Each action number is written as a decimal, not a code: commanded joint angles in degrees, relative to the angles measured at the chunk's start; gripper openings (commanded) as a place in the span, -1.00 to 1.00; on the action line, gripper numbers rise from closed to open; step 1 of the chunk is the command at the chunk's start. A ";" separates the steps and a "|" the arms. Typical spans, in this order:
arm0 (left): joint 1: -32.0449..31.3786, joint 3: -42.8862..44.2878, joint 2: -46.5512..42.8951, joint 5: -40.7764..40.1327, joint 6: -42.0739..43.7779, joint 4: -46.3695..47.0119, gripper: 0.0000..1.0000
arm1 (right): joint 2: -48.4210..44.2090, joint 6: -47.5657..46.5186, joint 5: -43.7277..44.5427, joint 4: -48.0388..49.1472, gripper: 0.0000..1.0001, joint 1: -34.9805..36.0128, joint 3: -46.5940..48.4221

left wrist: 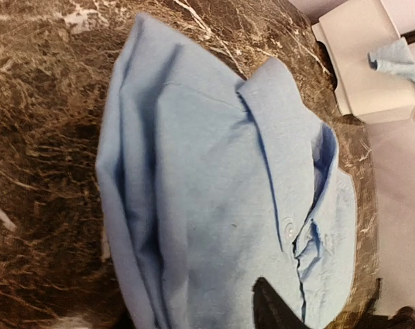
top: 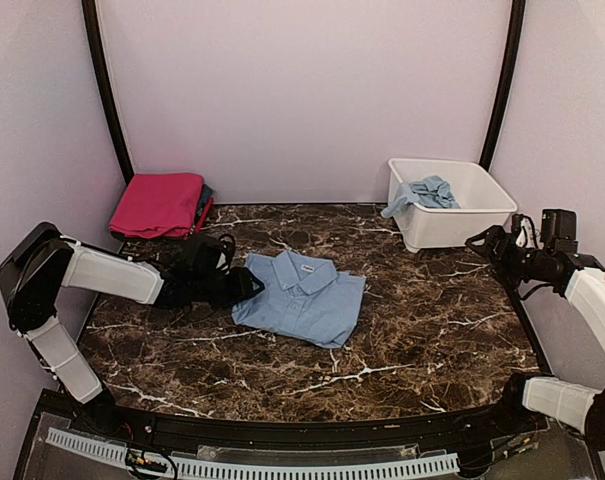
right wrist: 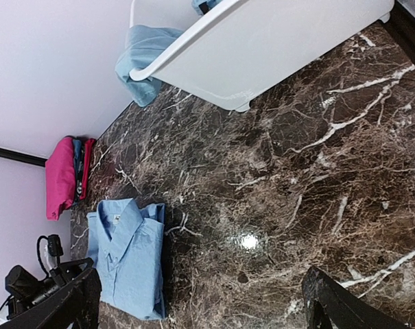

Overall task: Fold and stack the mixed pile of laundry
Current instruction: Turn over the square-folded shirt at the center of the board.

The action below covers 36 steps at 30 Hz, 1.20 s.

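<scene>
We find the pale blue collared shirt lying folded near the middle of the dark marble table, collar towards the back wall and its front facing up. The left gripper sits low at the shirt's left edge. In the left wrist view its two dark fingertips stand apart above the cloth, which lies flat beneath them, not pinched, so we read this tool as released.

At the back left corner a magenta-pink garment rests folded on the table, with a darker piece tucked against its right side (we cannot tell what kind of garment that one is). At the back right stands the white tub, and a pale blue garment lies in it, one end draped over its left rim. The right gripper hangs just beside the tub's near right corner, its jaws spread wide and holding nothing.
</scene>
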 commanded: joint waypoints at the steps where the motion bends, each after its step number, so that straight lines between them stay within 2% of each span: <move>1: 0.94 -0.33 -6.86 -12.53 0.99 -8.13 0.31 | -0.29 -1.65 -5.44 3.30 0.97 -0.17 -1.05; 2: 1.04 0.18 -7.70 -14.05 2.24 -9.91 0.49 | -0.31 -1.99 -6.24 3.29 0.97 -0.17 -1.25; 4: 1.00 2.22 -10.09 -18.00 8.26 -14.28 0.61 | -0.45 -2.52 -7.06 3.06 0.97 -0.13 -1.56; 6: -0.29 5.00 -11.75 -18.59 16.86 -17.57 0.65 | -0.52 -2.91 -8.46 3.39 0.97 -0.04 -2.38; 9: -3.59 11.53 -10.02 -16.43 32.06 -23.44 0.64 | -0.42 -3.38 -9.69 3.87 0.97 0.65 -3.80; 14: -13.10 21.29 -0.96 -13.94 43.41 -30.69 0.50 | -0.53 -1.88 -9.33 6.48 0.88 4.91 -6.99; 18: -13.14 25.74 4.56 -19.37 39.30 -34.54 0.29 | 0.88 0.91 -9.02 10.61 0.60 9.18 -9.38; 23: -7.06 24.97 4.17 -17.33 33.57 -33.06 0.05 | 6.90 3.09 -5.88 16.75 0.21 17.40 -10.19; 28: -0.85 22.64 3.58 -14.96 31.06 -30.03 0.03 | 16.27 4.15 -4.25 22.41 0.16 24.34 -6.66; 31: 3.99 21.53 3.86 -9.27 29.62 -27.08 0.04 | 22.28 4.25 -3.39 24.80 0.22 27.03 -2.91; 36: 7.15 21.06 5.44 -3.94 28.07 -24.04 -0.02 | 33.54 3.41 -1.95 26.35 0.25 30.93 6.09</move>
